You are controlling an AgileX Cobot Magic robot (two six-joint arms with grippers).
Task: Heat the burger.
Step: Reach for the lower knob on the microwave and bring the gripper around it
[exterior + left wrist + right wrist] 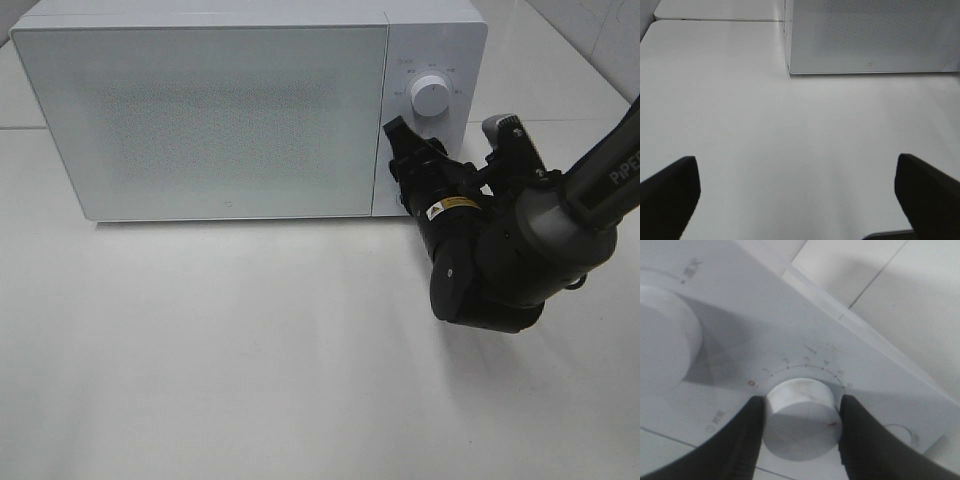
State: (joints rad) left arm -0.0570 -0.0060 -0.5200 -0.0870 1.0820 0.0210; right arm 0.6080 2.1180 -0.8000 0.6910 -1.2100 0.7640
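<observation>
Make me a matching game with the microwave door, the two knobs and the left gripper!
Things:
1. microwave door
2. upper knob
3. lower knob
4. left gripper

States:
A. open, above the table
B. closed
C. pinched by the right gripper
D. nothing touching it

Pairs: 1-B, 2-D, 3-C, 4-A

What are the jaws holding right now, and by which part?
The right jaws grip the round white numbered knob on the white microwave's control panel, pinching its rim from opposite sides. The left jaws stand open, holding nothing.
</observation>
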